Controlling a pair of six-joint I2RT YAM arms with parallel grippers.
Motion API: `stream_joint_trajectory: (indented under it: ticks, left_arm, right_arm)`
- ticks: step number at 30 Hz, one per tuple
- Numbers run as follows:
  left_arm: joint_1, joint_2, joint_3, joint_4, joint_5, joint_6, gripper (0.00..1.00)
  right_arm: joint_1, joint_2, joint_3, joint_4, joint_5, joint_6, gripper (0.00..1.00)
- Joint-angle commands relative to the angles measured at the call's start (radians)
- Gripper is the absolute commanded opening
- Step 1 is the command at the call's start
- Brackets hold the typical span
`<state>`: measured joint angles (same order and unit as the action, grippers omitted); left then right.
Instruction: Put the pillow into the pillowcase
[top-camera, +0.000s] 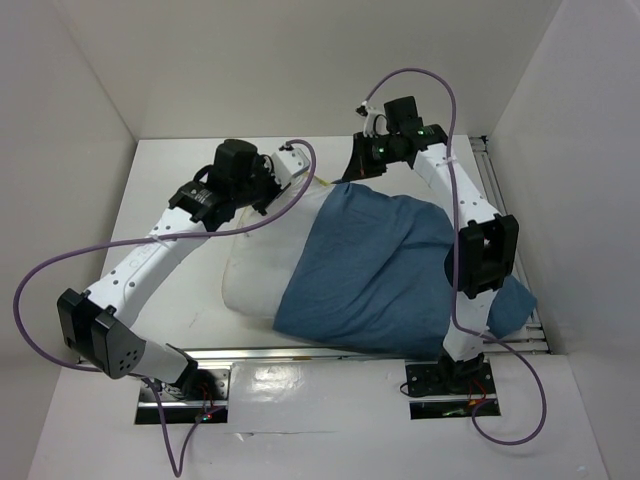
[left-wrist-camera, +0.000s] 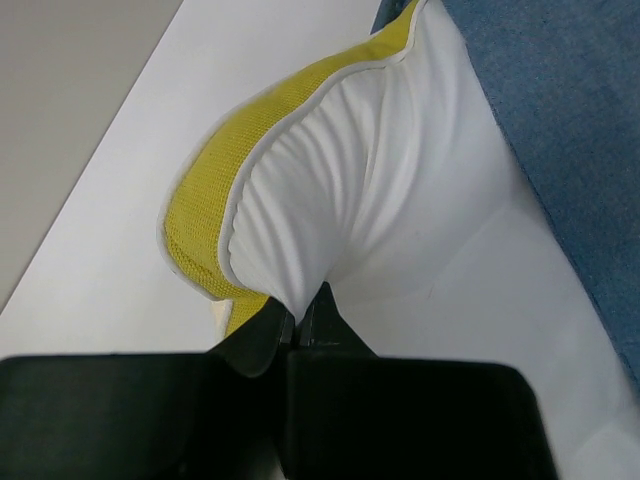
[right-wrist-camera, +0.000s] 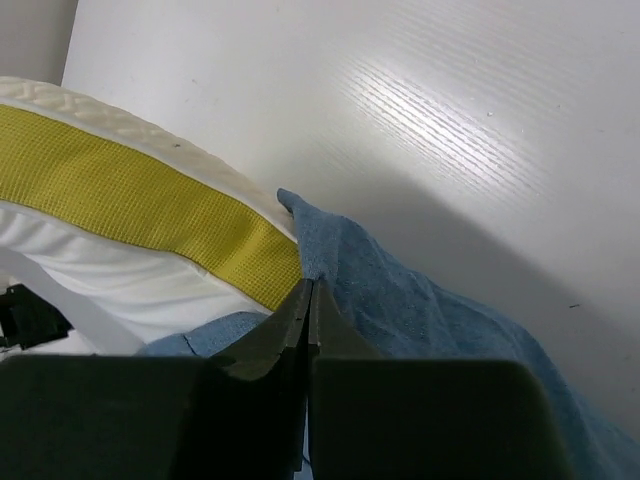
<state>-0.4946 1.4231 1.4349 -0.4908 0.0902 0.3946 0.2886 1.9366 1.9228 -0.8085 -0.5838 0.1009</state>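
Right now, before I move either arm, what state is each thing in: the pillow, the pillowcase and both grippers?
pillow: partly inside the pillowcase, its left end sticking out bare.
pillowcase: pulled over most of the pillow, rumpled, opening toward the left.
left gripper: shut on the pillow, pinching its white fabric.
right gripper: shut on the pillowcase, pinching its edge.

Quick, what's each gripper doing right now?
Left gripper: closed, pinching the pillow by its white fabric.
Right gripper: closed on the pillowcase edge.
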Motion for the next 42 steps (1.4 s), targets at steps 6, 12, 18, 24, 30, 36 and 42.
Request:
stream_joint_trajectory:
  ticks: [6,12,18,24,30,36,42]
  left_arm:
    - [-0.002,-0.043,0.016,0.103,-0.007,0.039,0.0]
    - [-0.03,-0.015,0.016,0.149,-0.027,-0.002,0.0]
    - [-0.03,0.023,0.061,0.182,-0.018,-0.082,0.0]
    - [-0.03,0.042,0.104,0.201,0.078,-0.161,0.0]
    - [-0.03,0.031,0.069,0.25,0.215,-0.319,0.0]
    - [0.112,0.046,0.053,0.296,0.466,-0.574,0.0]
    - [0.229,0.132,0.042,0.435,0.759,-0.907,0.0]
  right_arm:
    - [0.004,-0.016,0.109,-0.006,-0.177,0.003,0.0]
    - [0.113,0.053,0.283,0.027,-0.329,-0.016,0.0]
    - [0.204,0.102,0.346,0.038,-0.349,-0.017,0.0]
    - [0.258,0.102,0.344,0.127,-0.349,0.014,0.0]
    - [0.267,0.075,0.369,0.236,-0.263,0.052,0.0]
    - [0.267,0.015,0.358,0.334,-0.16,0.062,0.0]
    - [0.288,-0.019,0.34,0.387,-0.14,0.051,0.0]
